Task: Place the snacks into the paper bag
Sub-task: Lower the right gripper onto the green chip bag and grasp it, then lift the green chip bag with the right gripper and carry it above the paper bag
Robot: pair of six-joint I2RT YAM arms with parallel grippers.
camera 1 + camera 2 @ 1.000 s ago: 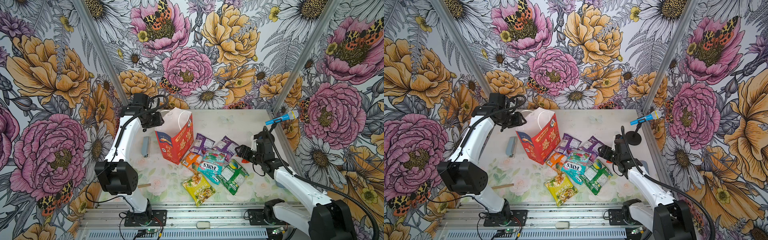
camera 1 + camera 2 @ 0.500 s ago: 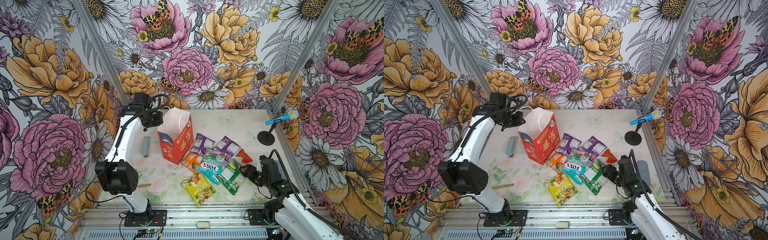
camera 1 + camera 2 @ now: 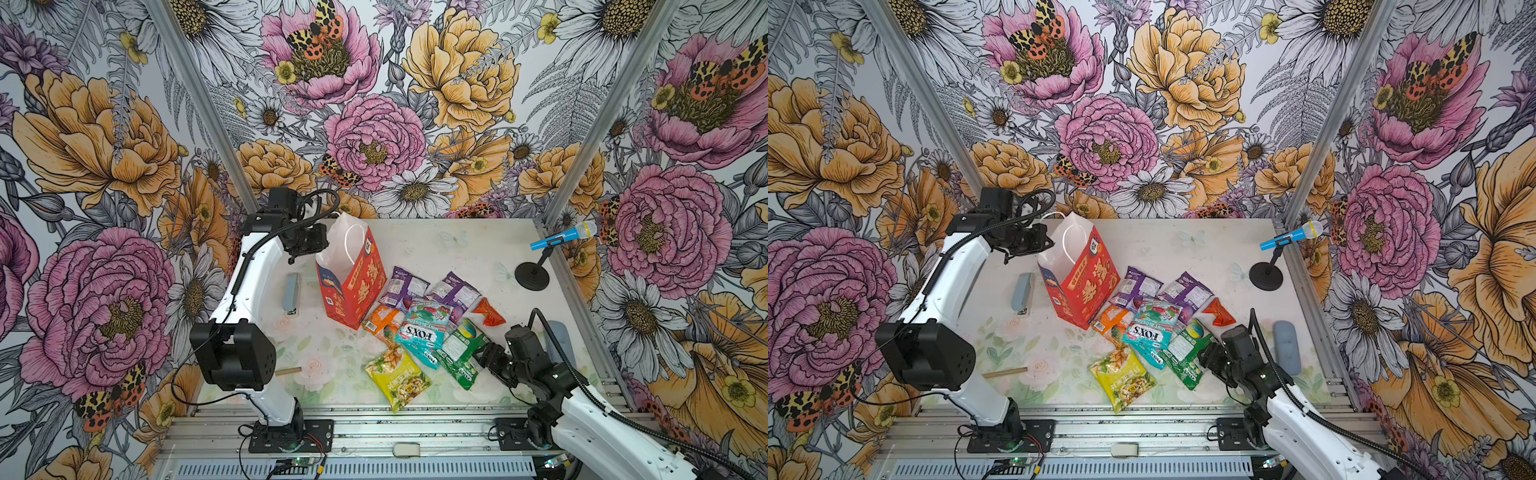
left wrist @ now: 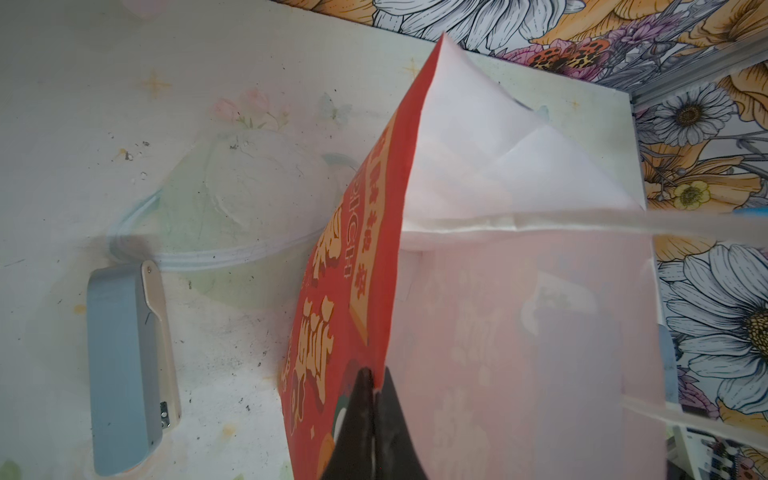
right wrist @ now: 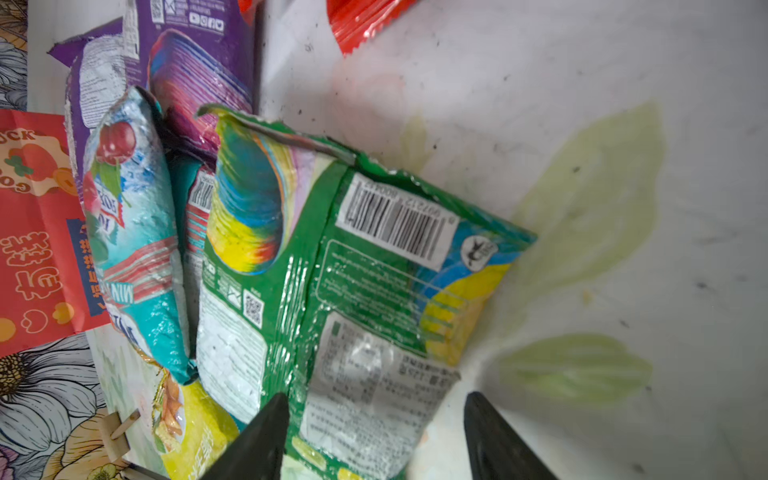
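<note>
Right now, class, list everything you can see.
paper bag: one, red, beside pile.
purple packets: two, purple, pile's rear.
orange packet: one, orange, beside bag.
teal packets: two, teal, pile's middle.
green packet: one, green, pile's right.
yellow packet: one, yellow, pile's front.
triangular packet: one, red, beside purples.
block: one, grey, left of bag.
microphone: one, blue, right rear.
oblong: one, grey, right edge.
stick: one, tan, front left.
left gripper: black, shut on paper bag.
right gripper: black, open around green packet.

Bright, even, diffuse light leaves only faint shadows. Glare glints off the green packet (image 5: 345,270). The cord handle (image 4: 602,218) blurs near the lens.
</note>
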